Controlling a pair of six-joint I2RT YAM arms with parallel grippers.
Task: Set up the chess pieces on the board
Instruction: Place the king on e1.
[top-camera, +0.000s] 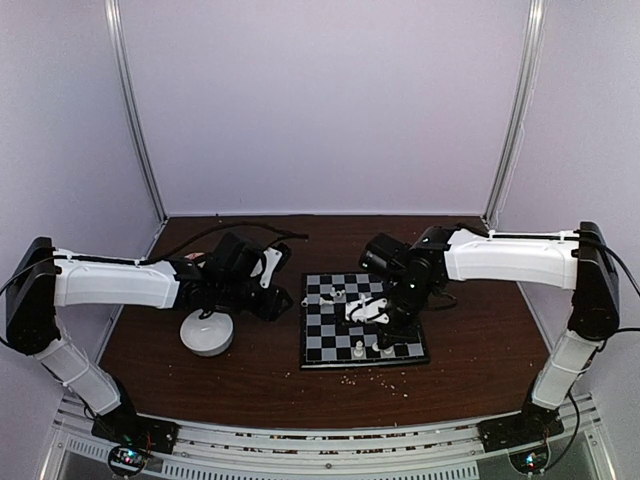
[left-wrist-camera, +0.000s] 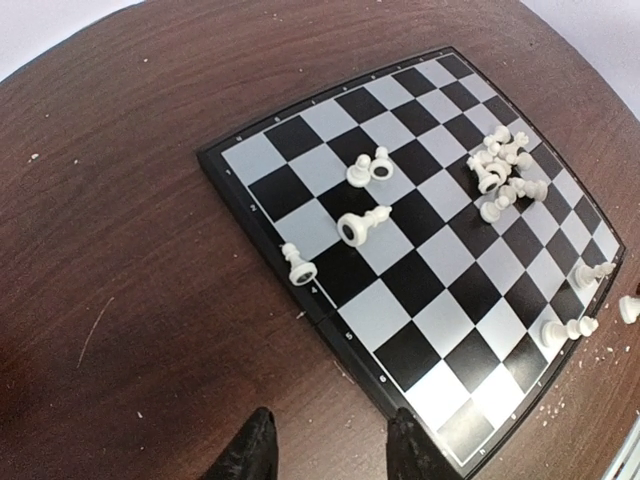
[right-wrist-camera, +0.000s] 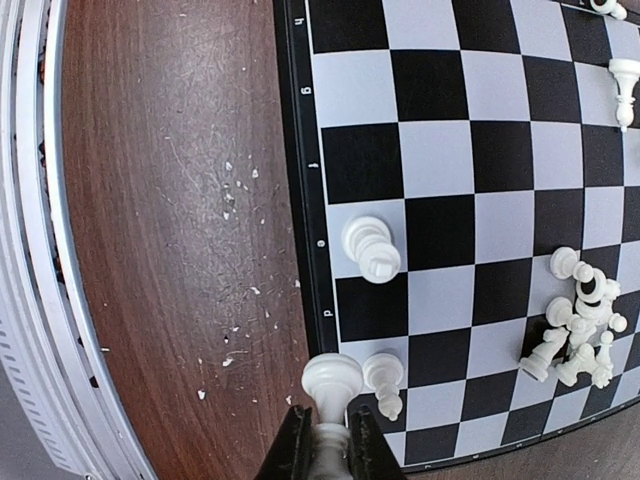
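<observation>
The board lies at the table's middle, right of my left gripper. Tiny white chess pieces lie in a heap on it; two stand near its front edge. My right gripper is shut on a white piece, held base outward just over the board's rim, beside another piece and a standing one. My left gripper is open and empty, raised well above the wood at the board's edge. Several pieces lie toppled and heaped there.
A round white bowl sits under the left arm, left of the board. Pale crumbs litter the brown wood in front of the board. A metal rail runs along the near table edge.
</observation>
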